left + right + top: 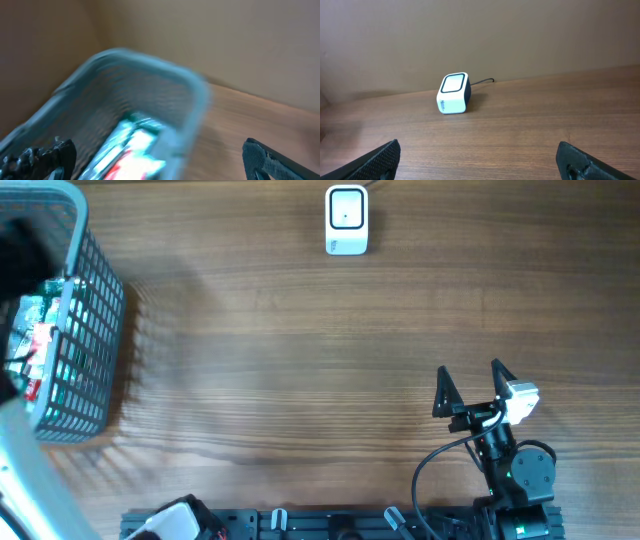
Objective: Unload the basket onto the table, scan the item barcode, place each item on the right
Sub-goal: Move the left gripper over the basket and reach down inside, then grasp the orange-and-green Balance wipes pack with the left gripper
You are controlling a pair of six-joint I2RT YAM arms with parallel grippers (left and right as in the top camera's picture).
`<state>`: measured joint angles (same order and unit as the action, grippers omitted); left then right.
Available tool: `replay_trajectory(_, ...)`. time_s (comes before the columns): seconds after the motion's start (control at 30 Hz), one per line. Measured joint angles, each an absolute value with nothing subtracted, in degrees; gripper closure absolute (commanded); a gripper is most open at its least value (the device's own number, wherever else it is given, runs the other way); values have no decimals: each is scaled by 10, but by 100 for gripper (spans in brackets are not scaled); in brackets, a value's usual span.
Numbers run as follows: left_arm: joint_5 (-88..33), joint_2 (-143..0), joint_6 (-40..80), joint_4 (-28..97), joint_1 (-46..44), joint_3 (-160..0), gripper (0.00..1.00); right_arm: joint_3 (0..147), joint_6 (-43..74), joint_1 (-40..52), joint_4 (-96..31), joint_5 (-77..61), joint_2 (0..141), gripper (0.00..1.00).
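Observation:
The item, a green, white and red packet [40, 332], lies inside a grey-blue mesh basket [95, 300] at the table's left edge. The left wrist view is blurred. In it my left gripper [157, 150] hovers open above the basket [150, 62], with the packet [134, 146] showing between its wide-apart fingers. The white barcode scanner [347, 220] stands at the far middle of the table. My right gripper [470, 385] is open and empty near the front right. It points at the scanner [453, 94], which stands well ahead of its fingers [382, 159].
The scanner's cable [484, 81] runs off behind it. Bare wooden tabletop [300, 360] lies between basket, scanner and right arm. The arms' black base rail [330, 525] runs along the front edge.

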<state>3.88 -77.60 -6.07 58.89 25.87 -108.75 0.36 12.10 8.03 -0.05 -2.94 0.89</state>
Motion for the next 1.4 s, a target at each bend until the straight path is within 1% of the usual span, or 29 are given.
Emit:
replay_trajectory(0.1,40,-798,-28,597,349,-1088,0,4,121,80,-1,-30,9,0)
replay_trajectory(0.17,35,-814,-12,600,393,-1088,0,4,121,80,-1,-29,9,0)
replay_trajectory(0.3,28,-845,2,602,444,-1088,0,4,121,80,-1,-29,9,0)
replay_trajectory(0.5,14,-926,-34,633,452,-1090,0,4,121,80,-1,-29,9,0)
replay_trajectory(0.73,-61,-1013,-146,668,452,-1090,0,4,121,80,-1,-29,9,0)
replay_trajectory(1.03,-113,-1022,-249,684,452,-1080,0,3,121,80,-1,-29,9,0)
replay_trajectory(1.27,-126,-1022,-268,670,452,-1000,0,4,121,80,-1,-30,9,0)
replay_trajectory(1.4,-128,-1022,-270,632,452,-942,0,4,121,80,-1,-29,9,0)
